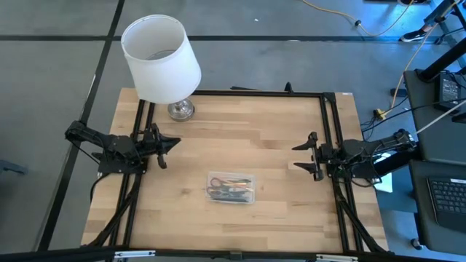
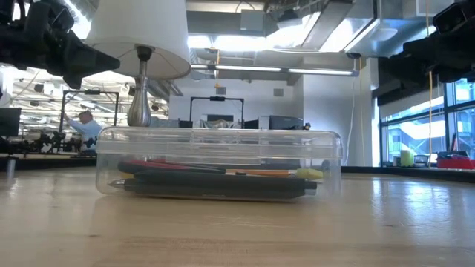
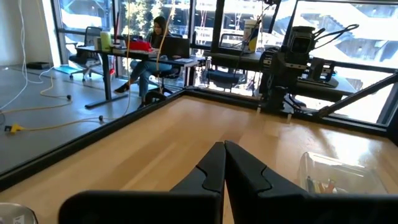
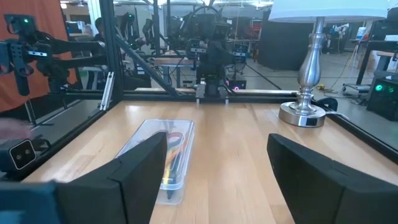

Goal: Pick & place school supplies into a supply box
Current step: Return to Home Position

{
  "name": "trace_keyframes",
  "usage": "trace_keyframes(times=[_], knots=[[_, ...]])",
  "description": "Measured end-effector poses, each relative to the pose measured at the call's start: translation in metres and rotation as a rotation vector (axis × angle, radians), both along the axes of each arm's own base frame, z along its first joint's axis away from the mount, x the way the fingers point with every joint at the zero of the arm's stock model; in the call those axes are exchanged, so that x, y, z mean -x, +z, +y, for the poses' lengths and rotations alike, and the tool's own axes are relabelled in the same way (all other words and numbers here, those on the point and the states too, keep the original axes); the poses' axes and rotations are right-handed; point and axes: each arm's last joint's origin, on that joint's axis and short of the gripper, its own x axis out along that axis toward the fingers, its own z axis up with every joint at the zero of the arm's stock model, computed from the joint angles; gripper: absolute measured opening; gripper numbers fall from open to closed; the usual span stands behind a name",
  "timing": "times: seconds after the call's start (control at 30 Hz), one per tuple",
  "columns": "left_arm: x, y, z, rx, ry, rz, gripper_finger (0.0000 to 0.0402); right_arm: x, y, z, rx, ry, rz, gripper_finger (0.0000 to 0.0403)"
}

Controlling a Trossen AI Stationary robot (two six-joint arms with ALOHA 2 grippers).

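Observation:
The clear plastic supply box (image 1: pixel 231 188) lies flat on its bottom on the wooden table, near the middle front, lid on. Inside it lie pens and pencils (image 2: pixel 215 178), black, yellow, orange and red. It also shows in the right wrist view (image 4: pixel 163 155) and the left wrist view (image 3: pixel 339 175). My left gripper (image 1: pixel 173 143) is shut and empty, above the table's left side. My right gripper (image 1: pixel 300 156) is open and empty, above the table's right side. Both are well away from the box.
A lamp with a white shade (image 1: pixel 160 57) and a silver base (image 1: pixel 181 109) stands at the table's far left. A black frame (image 1: pixel 240 93) runs along the table's edges. People sit at desks in the room beyond.

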Motion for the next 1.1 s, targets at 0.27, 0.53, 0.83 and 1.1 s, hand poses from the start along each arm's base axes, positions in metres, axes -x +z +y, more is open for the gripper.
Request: trace_keyframes(times=[0.27, 0.53, 0.83, 1.1], knots=[[0.0000, 0.0000, 0.0000, 0.000, 0.000, 0.000, 0.0003, 0.0000, 0.0002, 0.0000, 0.001, 0.000, -0.001, 0.0282], [0.0000, 0.0000, 0.0000, 0.000, 0.000, 0.000, 0.0004, 0.0000, 0.0002, 0.0000, 0.000, 0.001, -0.001, 0.0282], [0.0000, 0.0000, 0.0000, 0.000, 0.000, 0.000, 0.0005, 0.0001, 0.0004, 0.0000, 0.000, 0.001, -0.001, 0.0282], [0.0000, 0.0000, 0.0000, 0.000, 0.000, 0.000, 0.0007, 0.0001, 0.0004, 0.0000, 0.001, 0.001, -0.002, 0.0282]])
